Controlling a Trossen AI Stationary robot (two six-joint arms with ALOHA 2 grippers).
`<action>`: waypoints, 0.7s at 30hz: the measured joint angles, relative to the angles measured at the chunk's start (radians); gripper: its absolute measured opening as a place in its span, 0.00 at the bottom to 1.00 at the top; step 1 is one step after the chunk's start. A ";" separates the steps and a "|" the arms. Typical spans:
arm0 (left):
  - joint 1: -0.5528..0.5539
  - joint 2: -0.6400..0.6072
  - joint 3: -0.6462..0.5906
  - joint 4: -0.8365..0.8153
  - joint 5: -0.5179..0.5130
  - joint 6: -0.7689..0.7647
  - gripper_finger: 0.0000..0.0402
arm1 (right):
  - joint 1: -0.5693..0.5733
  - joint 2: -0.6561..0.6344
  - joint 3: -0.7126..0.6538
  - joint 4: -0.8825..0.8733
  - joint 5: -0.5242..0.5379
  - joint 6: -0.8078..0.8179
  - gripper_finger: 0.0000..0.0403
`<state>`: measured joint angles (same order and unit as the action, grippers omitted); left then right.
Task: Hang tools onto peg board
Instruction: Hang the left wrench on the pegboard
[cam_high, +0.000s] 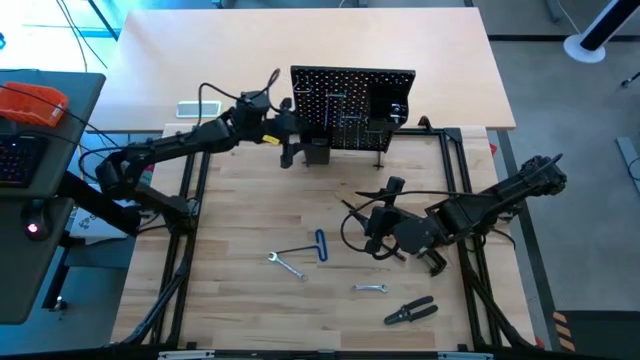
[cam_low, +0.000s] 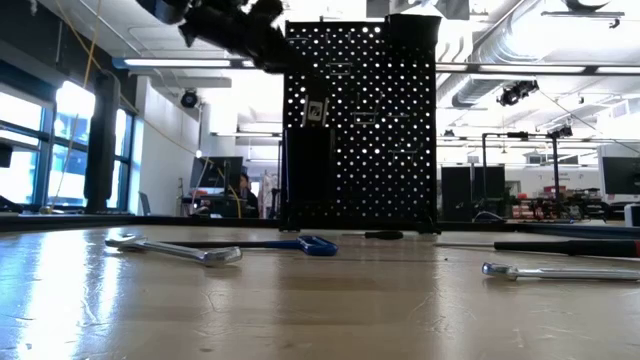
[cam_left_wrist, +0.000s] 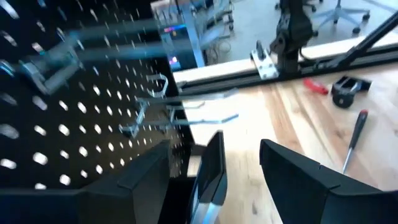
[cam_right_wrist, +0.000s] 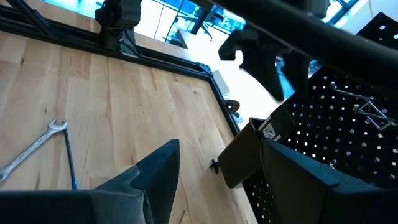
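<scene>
The peg board (cam_high: 350, 105) stands upright at the table's far middle, with metal hooks (cam_left_wrist: 152, 93) and a black bin (cam_high: 316, 150) on its left side. A flat black tool (cam_left_wrist: 211, 165) sticks up out of the bin. My left gripper (cam_high: 292, 152) is open, with one finger on either side of that tool, apart from it. On the table lie a blue-handled bent key (cam_high: 319, 245), a silver wrench (cam_high: 288, 264), a smaller wrench (cam_high: 370, 288), black-handled pliers (cam_high: 410, 312) and a thin screwdriver (cam_left_wrist: 354, 134). My right gripper (cam_high: 373, 235) hovers open over the table's middle.
A black frame (cam_high: 190, 200) runs around the wooden table top. A red piece (cam_left_wrist: 316, 86) and a small black part (cam_left_wrist: 346, 89) lie near the screwdriver by the right rail. Cables (cam_high: 352, 212) loop beside the right arm. Bare wood (cam_high: 250, 200) lies at the left.
</scene>
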<state>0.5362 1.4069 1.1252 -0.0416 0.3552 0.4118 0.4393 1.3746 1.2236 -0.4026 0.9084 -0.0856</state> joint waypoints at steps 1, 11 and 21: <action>0.000 -0.014 0.000 0.000 0.001 -0.001 0.59 | 0.000 0.000 0.000 0.000 0.000 0.000 0.55; -0.073 -0.194 0.000 -0.227 -0.017 0.009 0.59 | 0.014 0.000 0.000 -0.077 -0.057 0.059 0.55; -0.335 -0.286 0.000 -0.551 -0.129 -0.114 0.59 | 0.087 0.001 -0.080 -0.095 -0.317 0.167 0.55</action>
<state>0.2015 1.1210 1.1252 -0.5929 0.2260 0.2980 0.5259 1.3754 1.1439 -0.4977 0.5916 0.0818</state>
